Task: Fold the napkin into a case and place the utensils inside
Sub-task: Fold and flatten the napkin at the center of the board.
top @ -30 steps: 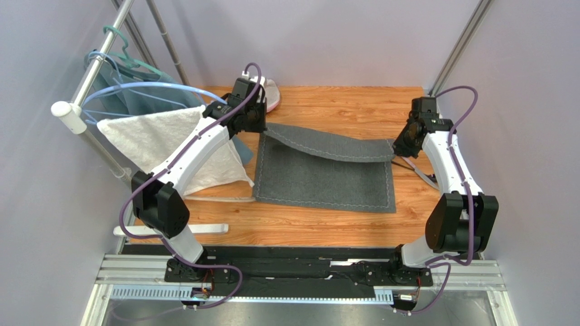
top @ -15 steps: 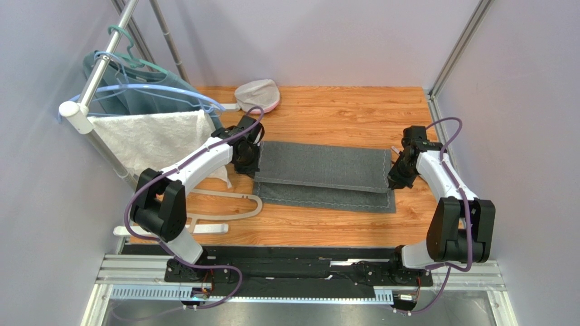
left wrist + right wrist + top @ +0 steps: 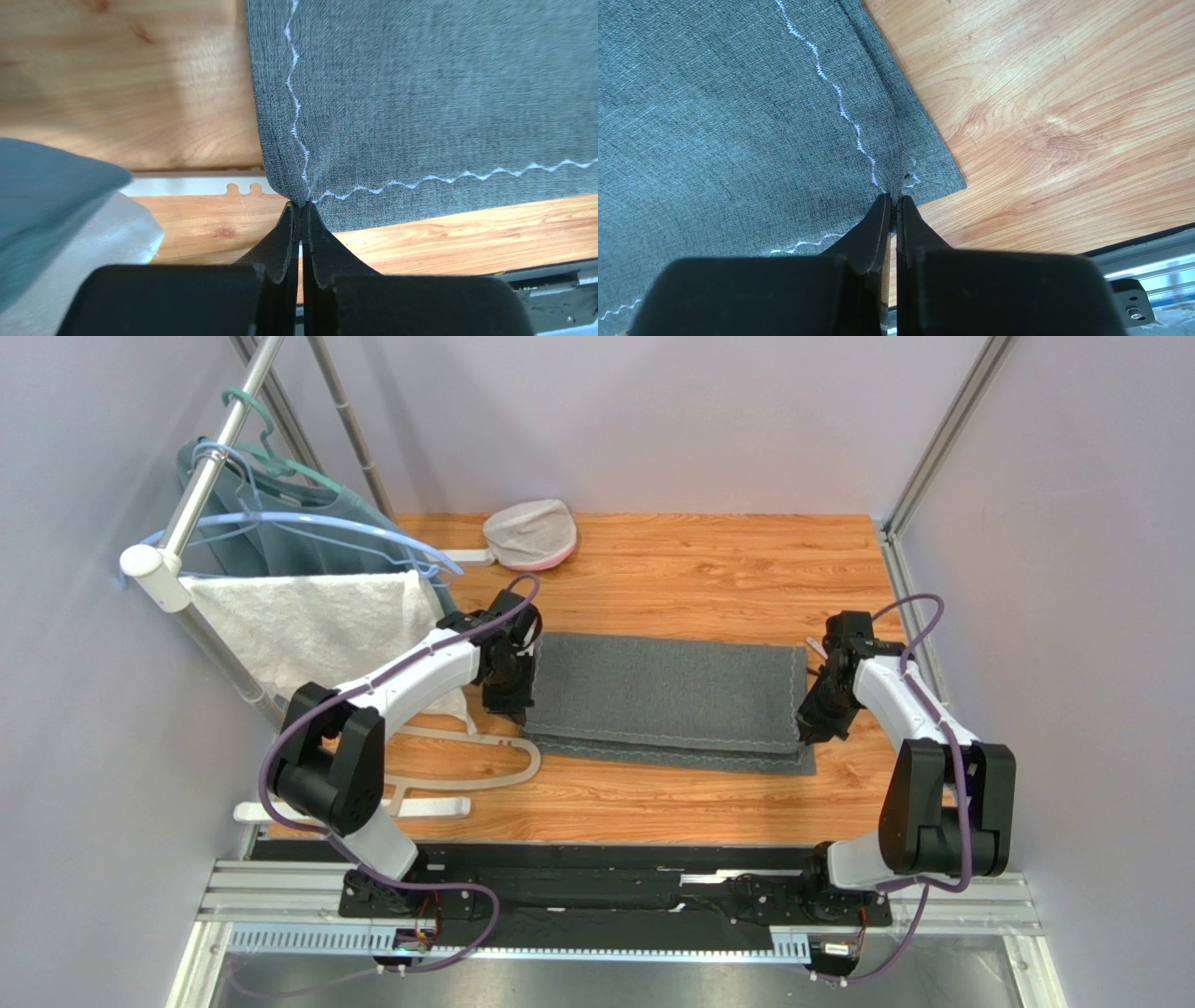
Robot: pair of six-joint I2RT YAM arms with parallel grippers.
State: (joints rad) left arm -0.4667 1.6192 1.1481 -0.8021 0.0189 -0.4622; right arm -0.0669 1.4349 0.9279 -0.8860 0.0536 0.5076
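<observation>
Item: napkin (image 3: 659,697), dark grey, folded double, flat at centre of tabletop (image 3: 673,574); lower layer's near edge showing. Holders: left gripper (image 3: 302,210), jaws pinching napkin's near-left corner; right gripper (image 3: 894,203), jaws pinching near-right corner. Nearby: white towel (image 3: 323,623) hanging at left.

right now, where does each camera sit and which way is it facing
top external: above, behind the arms, looking down at the napkin; both show.
left wrist: on the left arm, facing along the shut left gripper pinching a napkin corner.
right wrist: likewise, right gripper on another corner.
shared: the napkin, in all three.
</observation>
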